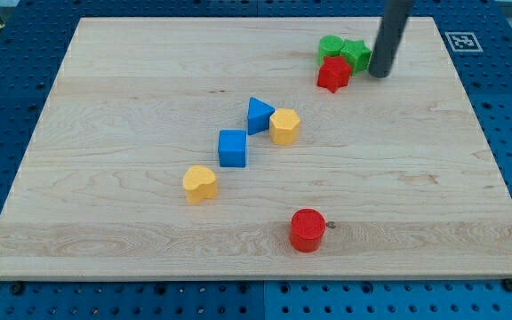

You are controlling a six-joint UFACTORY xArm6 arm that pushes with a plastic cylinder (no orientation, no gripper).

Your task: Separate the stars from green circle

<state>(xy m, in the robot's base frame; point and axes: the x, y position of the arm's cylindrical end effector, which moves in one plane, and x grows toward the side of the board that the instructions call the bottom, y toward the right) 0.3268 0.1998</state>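
A green circle (pixel 330 46) sits near the view's top right of the wooden board. A green star (pixel 356 54) touches its right side. A red star (pixel 333 75) sits just below them, touching both. My tip (pixel 379 74) stands just right of the green star and right of the red star, close to the green star's right edge. The dark rod rises from it toward the view's top.
A blue triangle (pixel 258 115) and a yellow hexagon (pixel 284 126) touch near the board's middle. A blue cube (pixel 232 148) and a yellow heart (pixel 200 184) lie below left. A red cylinder (pixel 308 230) sits near the bottom. The board's right edge (pixel 478 133) is close.
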